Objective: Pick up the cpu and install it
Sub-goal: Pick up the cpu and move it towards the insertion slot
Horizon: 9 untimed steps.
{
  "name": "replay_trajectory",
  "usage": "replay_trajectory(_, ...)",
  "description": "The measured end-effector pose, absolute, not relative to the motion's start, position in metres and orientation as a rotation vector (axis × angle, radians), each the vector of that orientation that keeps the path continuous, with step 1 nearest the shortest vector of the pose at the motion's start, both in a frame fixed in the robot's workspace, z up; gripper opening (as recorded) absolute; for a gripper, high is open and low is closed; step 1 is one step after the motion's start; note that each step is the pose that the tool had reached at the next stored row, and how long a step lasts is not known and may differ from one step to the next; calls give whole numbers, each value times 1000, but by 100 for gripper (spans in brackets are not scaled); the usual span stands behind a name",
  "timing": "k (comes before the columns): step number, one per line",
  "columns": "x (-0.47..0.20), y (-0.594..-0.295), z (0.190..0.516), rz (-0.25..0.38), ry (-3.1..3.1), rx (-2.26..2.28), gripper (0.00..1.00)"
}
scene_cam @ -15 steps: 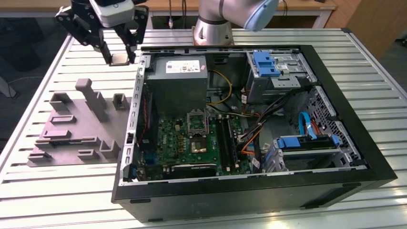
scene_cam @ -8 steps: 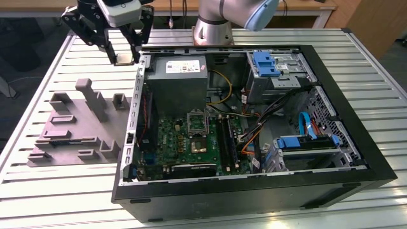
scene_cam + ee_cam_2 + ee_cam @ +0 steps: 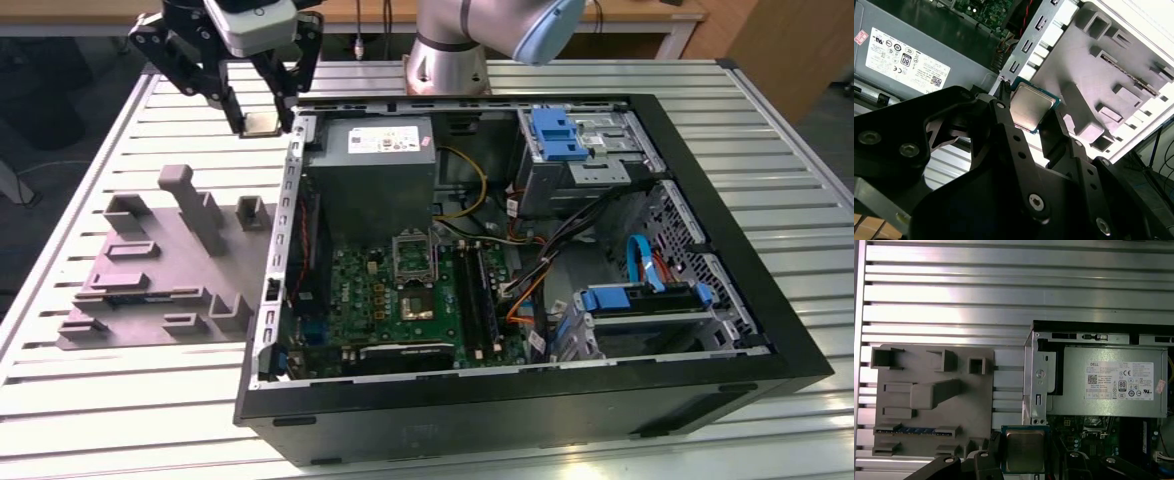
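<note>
A slatted metal surface (image 3: 120,400) carries an open computer case (image 3: 787,350) and, on the exterior view's left, a grey moulded fixture (image 3: 147,270). The end effector (image 3: 260,115) hangs above the surface just beside the case wall near the power supply (image 3: 380,175). Its fingers (image 3: 1006,125) are clamped on the edges of the cpu (image 3: 1031,107), which is held clear of the surface, metal top visible in both wrist views.
</note>
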<state>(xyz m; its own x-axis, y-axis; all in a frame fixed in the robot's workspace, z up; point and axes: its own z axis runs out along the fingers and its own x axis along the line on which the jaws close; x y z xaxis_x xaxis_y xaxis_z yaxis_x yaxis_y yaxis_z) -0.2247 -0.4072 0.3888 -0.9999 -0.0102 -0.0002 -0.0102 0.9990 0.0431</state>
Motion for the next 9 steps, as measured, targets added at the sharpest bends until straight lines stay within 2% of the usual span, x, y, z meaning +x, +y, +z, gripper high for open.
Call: replay_trajectory(9,-224,-409,389,-49,-3141,15,47)
